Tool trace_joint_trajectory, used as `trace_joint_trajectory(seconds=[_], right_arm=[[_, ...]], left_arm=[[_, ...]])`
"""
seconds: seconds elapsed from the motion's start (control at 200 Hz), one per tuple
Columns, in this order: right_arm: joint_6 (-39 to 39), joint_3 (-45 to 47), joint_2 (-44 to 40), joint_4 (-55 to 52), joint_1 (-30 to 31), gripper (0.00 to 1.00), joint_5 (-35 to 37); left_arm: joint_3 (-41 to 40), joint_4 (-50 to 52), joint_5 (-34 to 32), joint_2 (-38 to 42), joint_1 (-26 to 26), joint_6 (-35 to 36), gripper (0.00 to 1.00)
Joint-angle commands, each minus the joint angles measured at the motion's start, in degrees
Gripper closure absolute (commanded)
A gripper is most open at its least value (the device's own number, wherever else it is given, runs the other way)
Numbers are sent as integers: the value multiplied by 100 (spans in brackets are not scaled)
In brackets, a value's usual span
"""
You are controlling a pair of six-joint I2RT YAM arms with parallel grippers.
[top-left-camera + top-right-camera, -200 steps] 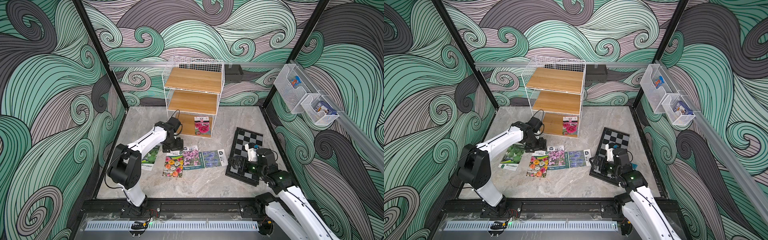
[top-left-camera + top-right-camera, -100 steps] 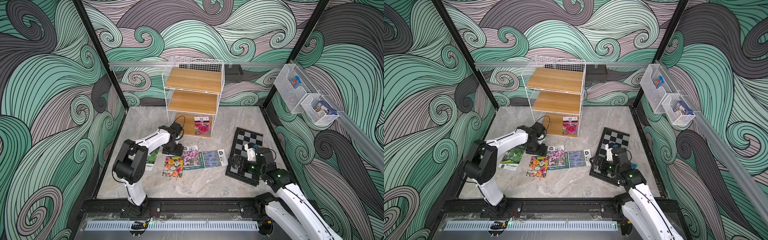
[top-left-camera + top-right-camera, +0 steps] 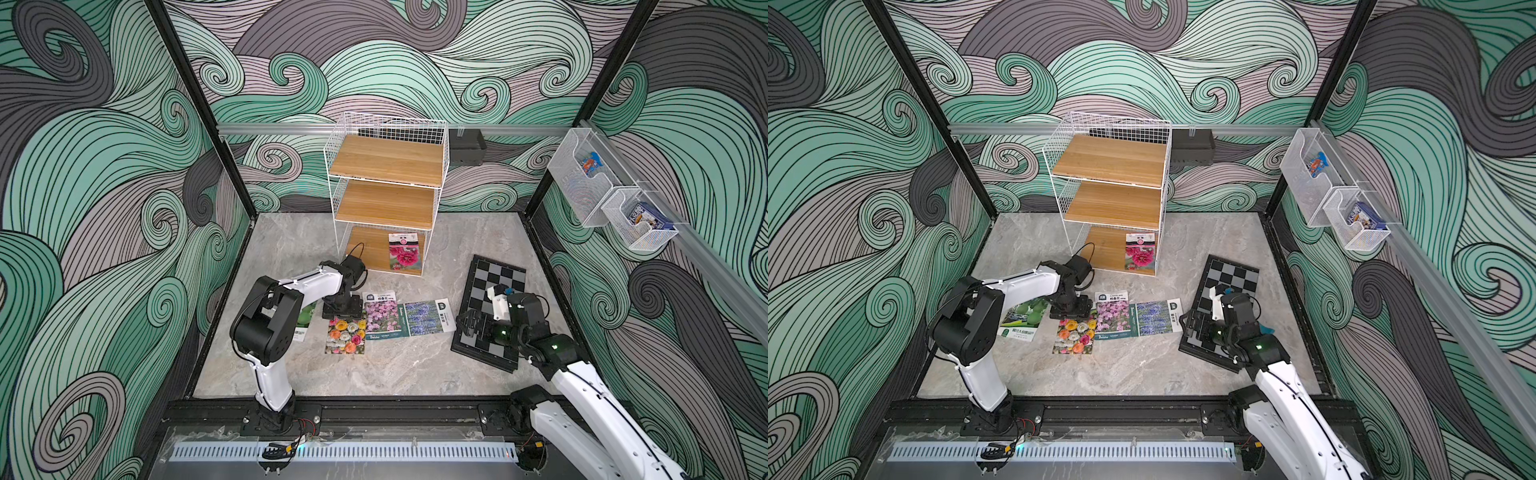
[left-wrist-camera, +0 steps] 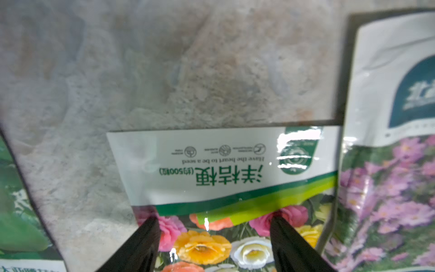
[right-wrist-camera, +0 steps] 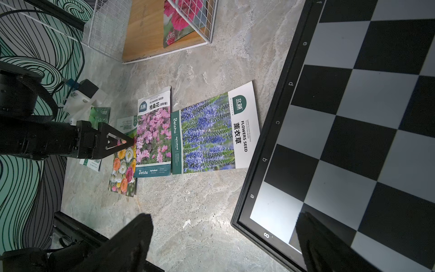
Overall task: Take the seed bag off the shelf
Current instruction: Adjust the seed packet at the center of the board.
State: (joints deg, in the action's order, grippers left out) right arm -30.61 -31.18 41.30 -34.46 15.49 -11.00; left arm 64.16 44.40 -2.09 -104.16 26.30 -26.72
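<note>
The shelf (image 3: 386,166) (image 3: 1113,164) is a white wire rack with three wooden boards at the back of the floor. A seed bag (image 3: 404,257) (image 3: 1140,257) (image 5: 181,18) printed with red flowers lies on its lowest board. My left gripper (image 3: 344,313) (image 4: 214,221) is in front of the shelf, pointing down. It is open, its fingers astride the top of a mixed-flower bag (image 3: 347,336) (image 4: 223,164) lying flat on the floor. My right gripper (image 3: 469,324) (image 5: 224,217) is open and empty over the near left corner of a chessboard (image 3: 498,286).
A pink-flower bag (image 3: 382,316), a lavender bag (image 3: 424,318) and a green bag (image 3: 305,316), partly under my left arm, lie in a row on the floor. Two clear bins (image 3: 582,183) hang on the right wall. The stone floor (image 3: 374,365) lies bare toward the front.
My left gripper has come down and slightly forward onto the top of the mixed-flower bag, and its elbow has swung inward. The right arm has barely shifted.
</note>
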Motion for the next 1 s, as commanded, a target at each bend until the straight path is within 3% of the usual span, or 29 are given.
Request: trace_joint_trajectory(seconds=[0.0, 0.135, 0.475, 0.545, 0.655, 0.826, 0.996], right_arm=[[81, -182, 74, 147, 34, 1, 42], [88, -244, 150, 202, 34, 1, 41], [126, -354, 157, 214, 35, 1, 63], [143, -363, 166, 218, 34, 1, 59], [135, -376, 150, 213, 38, 1, 57], [102, -363, 82, 211, 40, 1, 48], [61, -331, 69, 211, 37, 1, 63]], left_arm=[[-170, 418, -522, -342, -82, -899, 24], [-462, 507, -349, -327, -240, -1936, 24], [-1785, -479, 478, 349, -602, -4390, 23], [-1761, -733, 519, 580, -596, -4519, 23], [-887, -343, 448, 695, -591, -3723, 23], [1209, 1298, -204, 415, -596, -1404, 21], [2121, 1952, -273, 331, -575, 523, 21]])
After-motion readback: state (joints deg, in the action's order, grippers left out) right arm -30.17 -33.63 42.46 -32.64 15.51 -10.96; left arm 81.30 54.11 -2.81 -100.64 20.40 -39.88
